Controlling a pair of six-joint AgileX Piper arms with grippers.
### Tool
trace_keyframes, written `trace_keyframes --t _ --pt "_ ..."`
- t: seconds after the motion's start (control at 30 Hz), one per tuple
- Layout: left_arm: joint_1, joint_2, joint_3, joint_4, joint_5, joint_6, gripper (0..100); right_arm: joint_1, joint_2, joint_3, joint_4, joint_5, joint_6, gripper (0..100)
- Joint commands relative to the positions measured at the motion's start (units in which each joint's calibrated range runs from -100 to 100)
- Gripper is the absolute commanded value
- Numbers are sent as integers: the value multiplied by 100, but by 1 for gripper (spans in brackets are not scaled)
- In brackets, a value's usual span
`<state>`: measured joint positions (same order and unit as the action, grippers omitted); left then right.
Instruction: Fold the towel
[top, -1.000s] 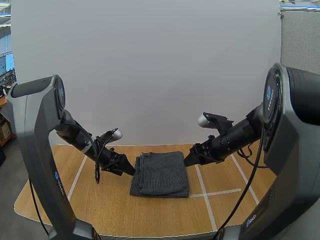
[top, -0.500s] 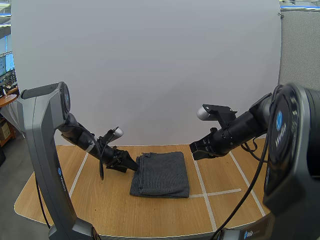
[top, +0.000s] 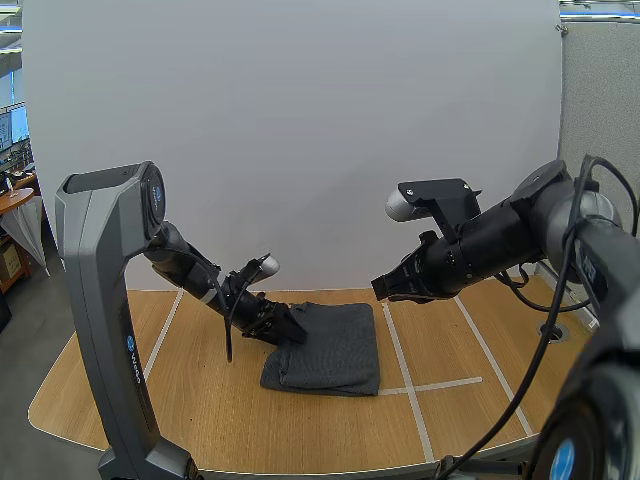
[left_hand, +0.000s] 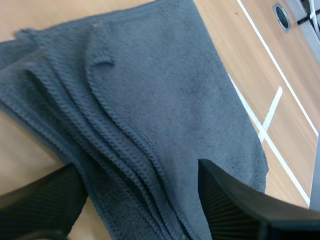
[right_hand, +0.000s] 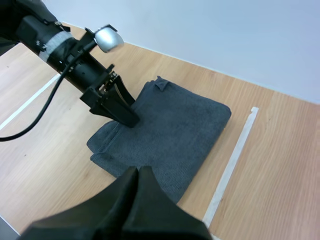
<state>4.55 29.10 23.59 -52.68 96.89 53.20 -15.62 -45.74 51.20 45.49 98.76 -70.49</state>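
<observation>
The left gripper (top: 292, 330) has slid from beside the towel (top: 338, 350) onto its left edge; the right gripper (top: 380, 288) has lifted away from its right side

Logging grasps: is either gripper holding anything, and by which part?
Nothing is held. The left gripper stands open over the layered edge of the towel; the right gripper is shut on nothing.
</observation>
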Motion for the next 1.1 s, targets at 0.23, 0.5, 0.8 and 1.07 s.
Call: trace_keyframes --t 0.23,0.5,0.8,1.07 --pt "-234 51 -4 -108 -449 -125 28 -20 -289 -18 -160 124 221 0" --pt "-207 51 -4 -299 -192 -52 0 -20 -289 -18 -160 124 232 0" --pt "220 -33 -67 -224 311 -52 0 -20 -289 -18 -160 124 232 0" --pt "783 -403 -540 190 311 -215 0 -20 -289 -18 -160 124 232 0"
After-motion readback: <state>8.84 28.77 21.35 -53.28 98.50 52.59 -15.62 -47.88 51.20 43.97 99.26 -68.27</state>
